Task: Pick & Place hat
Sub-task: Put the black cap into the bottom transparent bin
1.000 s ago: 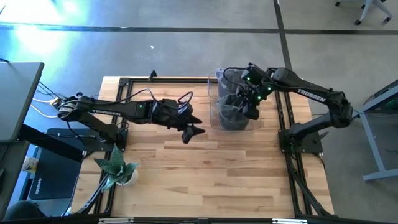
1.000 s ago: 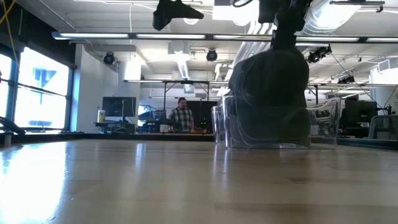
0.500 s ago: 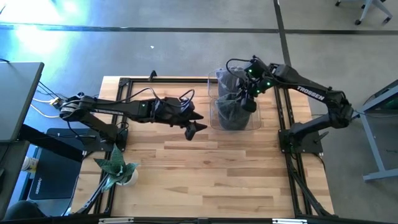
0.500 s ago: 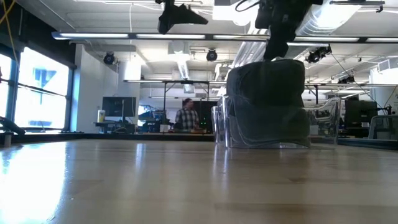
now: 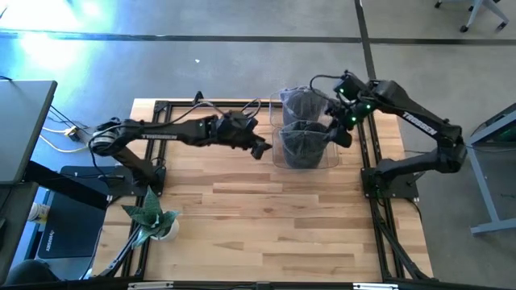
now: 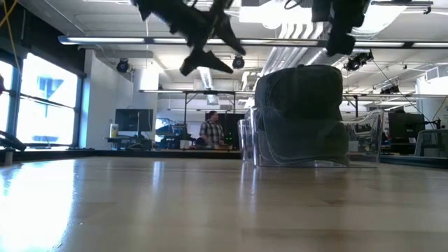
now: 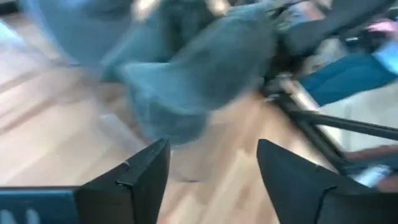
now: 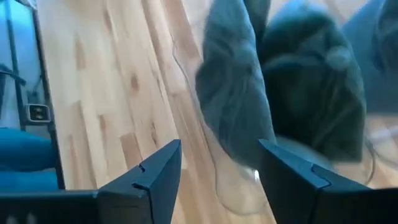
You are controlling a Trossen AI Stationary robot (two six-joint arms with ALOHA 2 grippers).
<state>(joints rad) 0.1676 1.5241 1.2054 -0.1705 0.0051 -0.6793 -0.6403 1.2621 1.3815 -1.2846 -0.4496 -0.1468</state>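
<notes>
A dark grey hat (image 5: 304,146) sits in a clear plastic bin (image 5: 278,155) at the table's far right part; in the low view the hat (image 6: 301,115) fills the bin (image 6: 364,150) and rises above its rim. A second clear bin (image 5: 300,103) behind it holds another dark shape. My right gripper (image 5: 339,134) hangs open just right of the bin, above the hat (image 8: 298,93), touching nothing. My left gripper (image 5: 260,150) is open in the air just left of the bin, facing the hat (image 7: 199,74).
A potted plant (image 5: 153,216) stands at the table's near left corner. Bare wooden tabletop (image 5: 274,225) spreads across the near half. A black frame rail (image 5: 367,157) runs along the right edge. A person (image 6: 208,131) stands in the room far behind the table.
My right gripper has risen off the hat's top and drawn away toward the table's right edge. The hat has settled lower in the bin. My left gripper has swung toward the far edge and right, up to the bin, and has come lower and tipped.
</notes>
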